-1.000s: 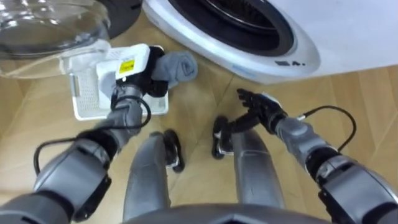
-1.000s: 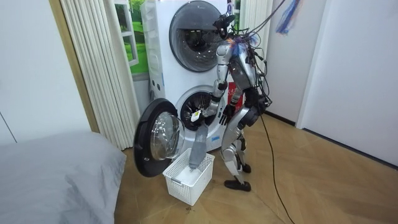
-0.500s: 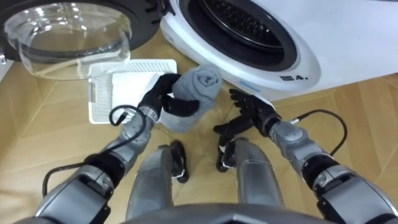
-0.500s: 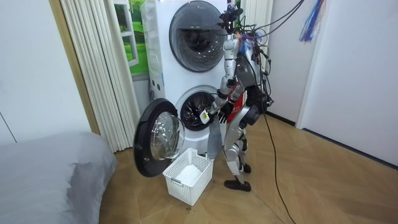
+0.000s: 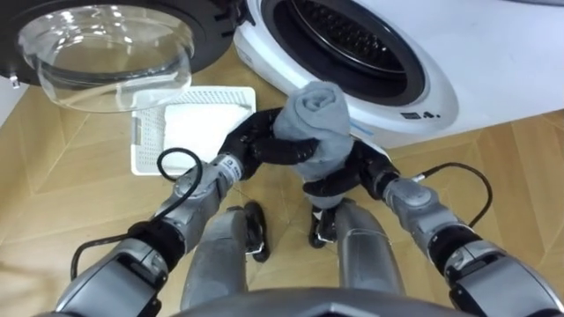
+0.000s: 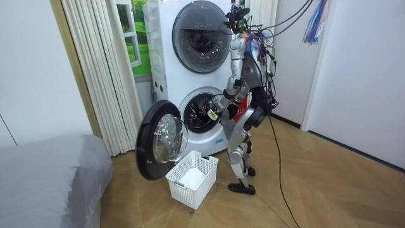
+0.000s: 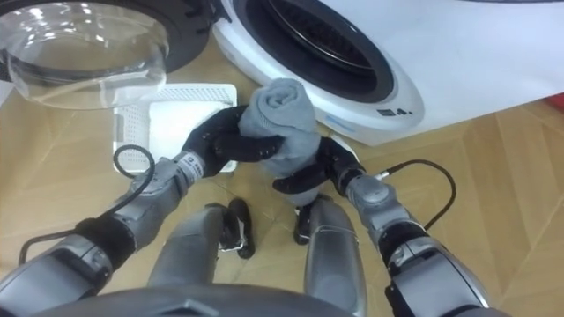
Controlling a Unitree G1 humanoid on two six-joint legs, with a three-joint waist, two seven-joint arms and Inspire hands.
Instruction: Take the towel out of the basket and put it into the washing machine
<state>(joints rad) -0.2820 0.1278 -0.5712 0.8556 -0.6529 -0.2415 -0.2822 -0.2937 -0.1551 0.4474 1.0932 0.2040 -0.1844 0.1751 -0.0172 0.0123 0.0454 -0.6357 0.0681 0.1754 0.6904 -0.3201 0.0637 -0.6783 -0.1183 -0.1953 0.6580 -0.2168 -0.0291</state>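
We see the left hand point(image 5: 254, 145) curled round the grey towel point(image 5: 315, 119), outside the open washing machine point(image 5: 441, 53); the right hand point(image 5: 363, 165), half hidden beneath, has a grip we cannot tell.

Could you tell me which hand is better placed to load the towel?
Probably left: the left hand grips the grey towel before the open drum; the right hand is at its lower end, its grip unclear.

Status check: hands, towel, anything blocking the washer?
Left hand curled round towel, right hand against its underside. Towel rolled up, in front of open drum, not yet inside. Opening unobstructed.
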